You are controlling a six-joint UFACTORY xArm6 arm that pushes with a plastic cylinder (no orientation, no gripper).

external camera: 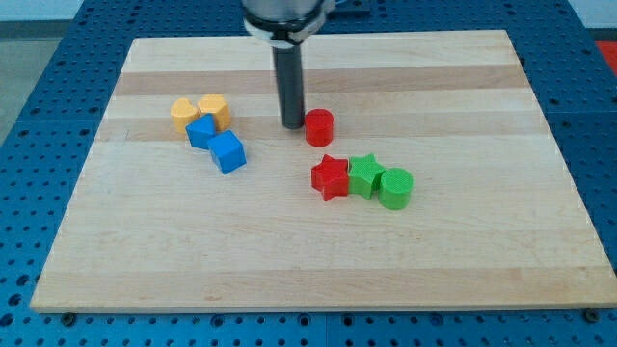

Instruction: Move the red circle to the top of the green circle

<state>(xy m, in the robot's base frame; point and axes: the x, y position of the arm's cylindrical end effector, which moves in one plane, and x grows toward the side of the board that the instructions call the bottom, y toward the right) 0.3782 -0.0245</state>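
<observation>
The red circle [319,127] stands near the middle of the wooden board [318,251]. My tip [292,125] rests on the board just left of the red circle, almost touching it. The green circle [395,187] sits below and to the right of the red circle. It touches a green star [364,174], which touches a red star [331,176] on its left. The red circle is above the red star, a short way up and left of the green circle.
At the view's left stands a cluster: a yellow block [184,114], a second yellow block [214,109], a blue block [201,129] and a blue cube [228,151]. A blue perforated table surrounds the board.
</observation>
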